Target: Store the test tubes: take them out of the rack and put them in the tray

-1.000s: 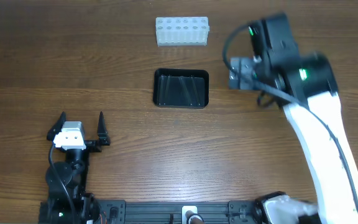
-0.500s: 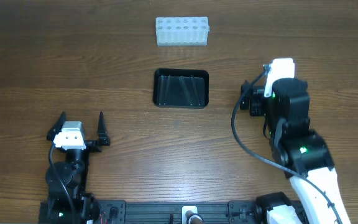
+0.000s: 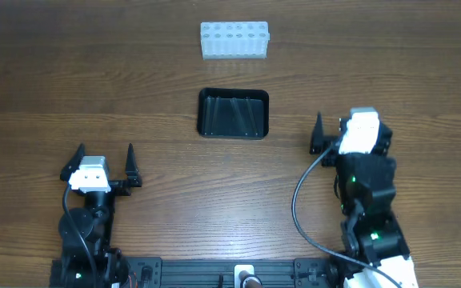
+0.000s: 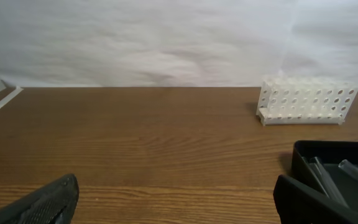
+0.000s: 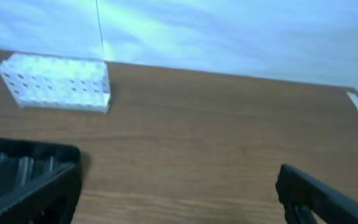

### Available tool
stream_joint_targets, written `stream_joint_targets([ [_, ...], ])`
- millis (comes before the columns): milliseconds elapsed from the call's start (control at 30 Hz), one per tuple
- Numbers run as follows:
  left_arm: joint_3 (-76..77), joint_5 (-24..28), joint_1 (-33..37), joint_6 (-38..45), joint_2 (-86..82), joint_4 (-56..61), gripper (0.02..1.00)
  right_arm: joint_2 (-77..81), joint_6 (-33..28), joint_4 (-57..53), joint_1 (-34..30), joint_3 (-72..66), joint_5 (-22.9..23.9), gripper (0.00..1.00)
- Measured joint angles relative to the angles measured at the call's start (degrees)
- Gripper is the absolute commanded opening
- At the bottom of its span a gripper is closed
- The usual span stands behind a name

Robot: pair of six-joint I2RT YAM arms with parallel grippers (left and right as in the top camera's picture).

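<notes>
Inside tray [image 3: 201,116]: tubes [image 3: 232,113]; rack [image 3: 234,40] nr.

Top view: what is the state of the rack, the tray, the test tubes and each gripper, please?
rack: upright, no tubes visibly standing in it.
tray: holds clear tubes.
test tubes: lying flat in the tray.
left gripper: open, empty.
right gripper: open, empty.
</notes>
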Motion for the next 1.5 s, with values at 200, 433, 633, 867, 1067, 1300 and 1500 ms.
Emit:
stream_joint_targets([
  [200, 0.0, 0.0, 0.0, 0.0, 0.0, 0.02, 0.996, -4.98, -0.11, 7.87, -1.38, -9.18, 0.17, 0.991],
  [433, 0.0, 0.0, 0.0, 0.0, 0.0, 0.0, 0.998, -6.99, -0.15, 12.72, -2.93, -16.55, 0.35, 0.991],
  [633, 0.0, 0.0, 0.0, 0.0, 0.0, 0.02, 1.0, -13.09, -0.17, 10.78, -3.93, -21.09, 0.35, 0.993],
  [867, 0.0, 0.0, 0.0, 0.0, 0.0, 0.0, 0.998, -21.7, -0.17, -0.07, -7.67, -21.59, 0.35, 0.991],
  [1067, 0.0, 0.02, 0.0, 0.0, 0.0, 0.02, 0.998, -26.12, -0.2, -3.08, -8.28, -21.62, 0.35, 0.993],
  [1300, 0.0, 0.0, 0.0, 0.0, 0.0, 0.0, 0.998, -29.46, -0.2, -3.15, -8.33, -21.62, 0.35, 0.991],
  [1500, 0.0, 0.0, 0.0, -0.02, 0.0, 0.0, 0.998, -35.1, -0.17, -2.99, -8.46, -21.62, 0.35, 0.993],
])
